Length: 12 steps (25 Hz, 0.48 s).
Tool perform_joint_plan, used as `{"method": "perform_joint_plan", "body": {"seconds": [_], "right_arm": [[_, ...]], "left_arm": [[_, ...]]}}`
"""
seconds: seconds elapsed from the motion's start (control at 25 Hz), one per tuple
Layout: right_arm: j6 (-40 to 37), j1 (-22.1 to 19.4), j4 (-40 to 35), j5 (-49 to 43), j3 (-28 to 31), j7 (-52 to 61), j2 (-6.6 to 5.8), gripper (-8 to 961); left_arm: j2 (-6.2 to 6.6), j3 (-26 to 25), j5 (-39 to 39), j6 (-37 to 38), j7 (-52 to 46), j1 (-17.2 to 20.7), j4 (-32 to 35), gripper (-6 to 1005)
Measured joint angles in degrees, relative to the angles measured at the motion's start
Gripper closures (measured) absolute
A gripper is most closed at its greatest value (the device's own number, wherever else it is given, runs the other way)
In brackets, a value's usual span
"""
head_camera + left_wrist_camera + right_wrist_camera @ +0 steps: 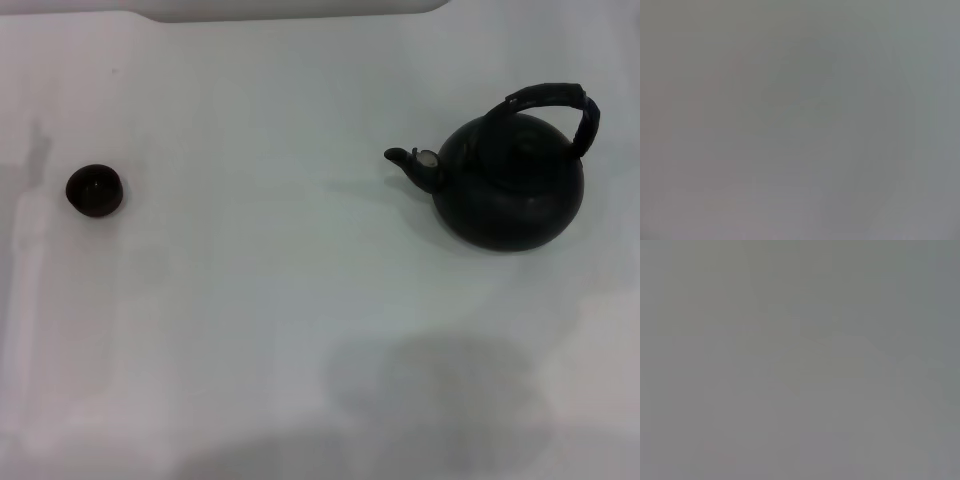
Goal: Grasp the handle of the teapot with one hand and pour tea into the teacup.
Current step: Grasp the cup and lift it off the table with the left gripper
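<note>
Since neither arm nor gripper shows in the head view, the task looks to be at its very start, with the handle not yet grasped and nothing poured. In that view the teapot (510,182) sits upright on the white table (300,330) toward the robot's right, its spout (412,162) pointing left across the surface, and its handle (553,108) arched over the top with open space beneath the arch. The teacup (95,190) stands well apart on the far left, upright and alone. The next move, I judge, calls for the right arm to come down over the pot and close around the arch, then carry the pot across the wide bare stretch between the two. That stretch gives plenty of room; the cup, however, stands nearer the left edge of the view, and the table's far edge (300,16) runs behind both. The left wrist view shows only a featureless grey field, and the right wrist view likewise, so whether either tool is spread or pressed together I cannot tell.
</note>
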Motion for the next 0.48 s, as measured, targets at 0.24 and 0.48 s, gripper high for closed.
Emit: {"method": "perform_joint_plan", "body": {"seconds": [0.24, 0.48], "right_arm": [[14.9, -4.3, 5.7, 0.8, 0.7, -9.6, 0.12, 200], [16.3, -6.8, 8.2, 0.8, 1.0, -9.4, 0.2, 199]], "left_arm": [[0.06, 0.0, 4.6, -4.7, 6.6, 0.3, 0.6, 122], [-0.13, -0.3, 4.9, -5.5, 6.7, 0.6, 0.9, 123]]}}
